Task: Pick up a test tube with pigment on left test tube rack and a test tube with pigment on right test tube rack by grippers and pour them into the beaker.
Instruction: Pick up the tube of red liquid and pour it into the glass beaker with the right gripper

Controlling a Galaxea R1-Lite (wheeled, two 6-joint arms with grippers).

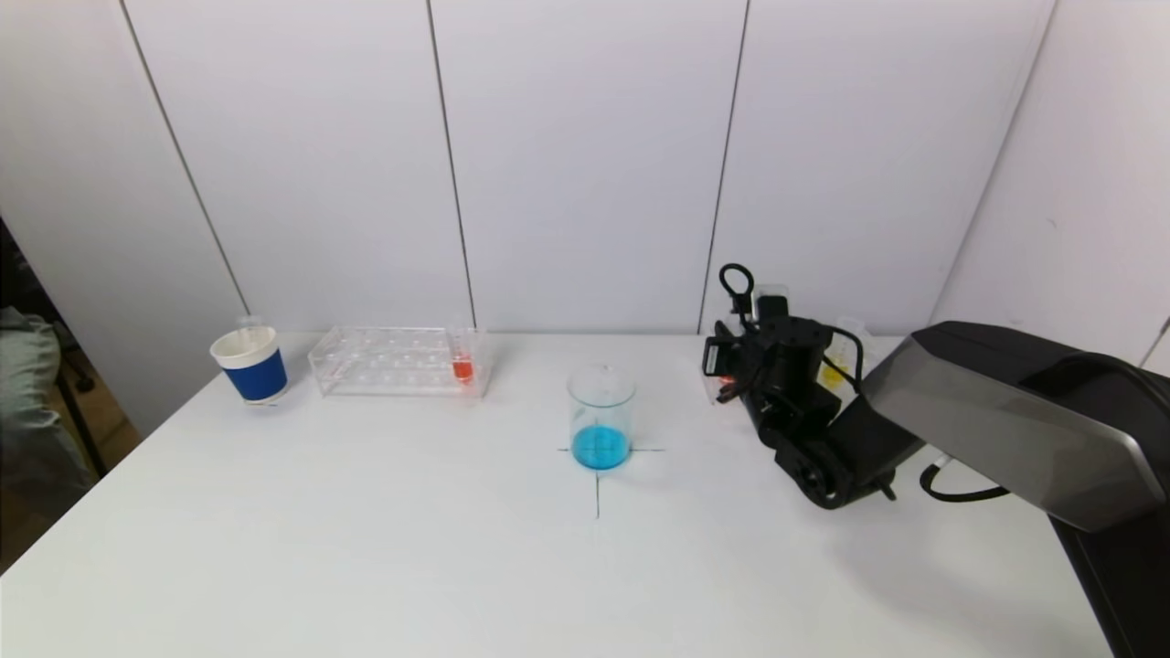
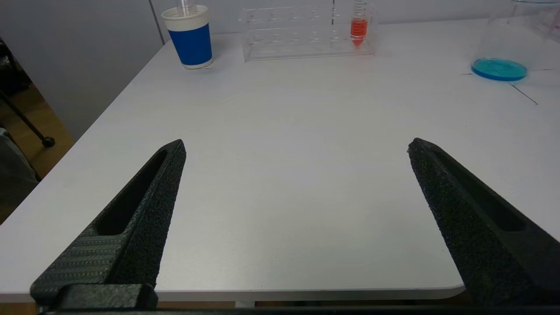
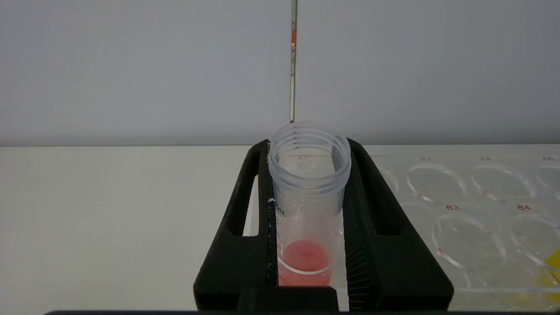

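A white table (image 1: 366, 548) carries the whole set-up. The right arm (image 1: 1005, 429) reaches across it to the right test tube rack (image 3: 472, 192), a clear plate of lettered wells lying directly beneath and beside the right hand (image 3: 308, 210). That hand is closed on an open-topped test tube (image 3: 308, 175) holding red pigment at its bottom, both black fingers (image 3: 376, 245) pressed against the tube's sides, the tube upright at the rack's end nearest the beaker. A patch of yellow pigment (image 3: 552, 267) sits in the same rack, off to the far side of the hand from the beaker.

The left test tube rack (image 1: 393, 361) stands well away from the right hand, past the beaker, with one tube of red pigment (image 1: 462, 366) upright at its end. A blue-and-white cup (image 1: 249, 364) stands just beyond that rack.

The glass beaker (image 1: 600, 416), blue liquid (image 1: 600, 448) pooled in its base, stands on a cross mark between the two racks, near the right hand but apart from it.

The left hand (image 2: 297, 183) is raised at the table's near edge, fingers spread wide and holding nothing, far from its rack.
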